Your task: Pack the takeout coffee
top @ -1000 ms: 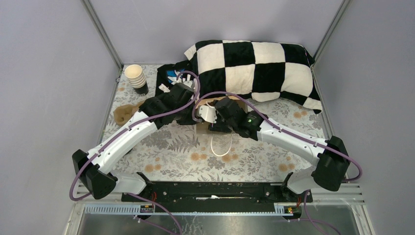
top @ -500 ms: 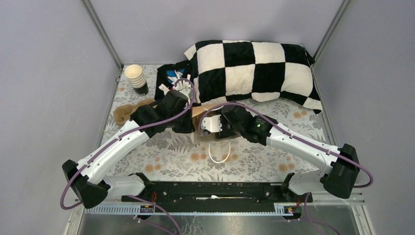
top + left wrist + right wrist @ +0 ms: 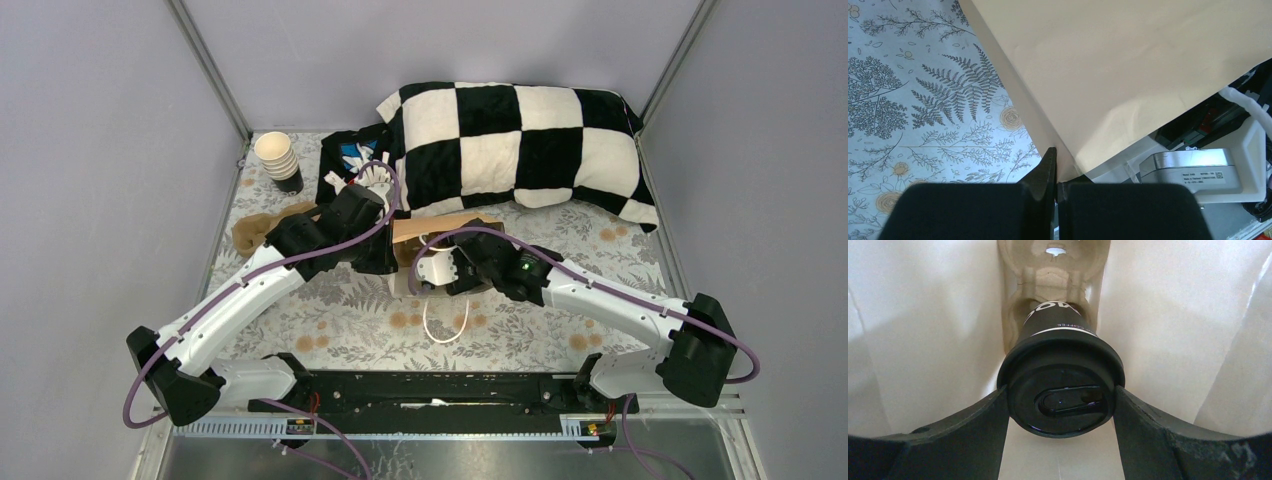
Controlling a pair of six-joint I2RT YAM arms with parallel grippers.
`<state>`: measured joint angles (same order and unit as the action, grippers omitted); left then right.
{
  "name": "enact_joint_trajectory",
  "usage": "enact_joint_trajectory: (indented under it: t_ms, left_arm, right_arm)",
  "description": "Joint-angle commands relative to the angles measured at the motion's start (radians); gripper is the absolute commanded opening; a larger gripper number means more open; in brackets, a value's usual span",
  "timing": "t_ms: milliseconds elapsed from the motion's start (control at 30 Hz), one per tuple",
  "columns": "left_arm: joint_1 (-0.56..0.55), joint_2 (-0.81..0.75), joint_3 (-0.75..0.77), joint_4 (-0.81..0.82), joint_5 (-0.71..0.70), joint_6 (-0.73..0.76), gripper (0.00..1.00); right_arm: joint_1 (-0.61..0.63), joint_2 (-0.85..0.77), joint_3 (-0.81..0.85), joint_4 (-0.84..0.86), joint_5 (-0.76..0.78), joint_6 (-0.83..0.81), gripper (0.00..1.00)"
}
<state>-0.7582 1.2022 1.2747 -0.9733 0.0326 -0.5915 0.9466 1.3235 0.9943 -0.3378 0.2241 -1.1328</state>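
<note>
The takeout coffee (image 3: 1060, 347), a dark cup with a black lid, stands inside a brown paper bag (image 3: 445, 226), its base in a pulp cup carrier (image 3: 1054, 262). My right gripper (image 3: 1061, 396) reaches into the bag, with both fingers pressed against the lid's rim. In the top view the right gripper (image 3: 443, 272) is at the bag's mouth and the cup is hidden. My left gripper (image 3: 1055, 165) is shut on the bag's edge (image 3: 1063, 160), at the bag's left side in the top view (image 3: 385, 255).
A checkered pillow (image 3: 510, 140) lies at the back. A stack of beige cups (image 3: 277, 156) stands back left, crumpled brown paper (image 3: 255, 228) beside my left arm. The bag's white handle (image 3: 447, 325) sticks out over the floral tablecloth (image 3: 340, 300). White walls of the bag (image 3: 923, 315) surround the cup.
My left gripper has pulled the bag's edge slightly toward the front. My right wrist has shifted nearer and lower at the bag's mouth. The bag now stands more open.
</note>
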Motion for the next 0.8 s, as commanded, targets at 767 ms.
enact_joint_trajectory:
  t_ms: [767]
  left_arm:
    - [-0.002,0.005,0.048,-0.044,0.018,0.025,0.00]
  right_arm:
    - [-0.018,-0.014,0.038,-0.012,0.089,-0.003,0.27]
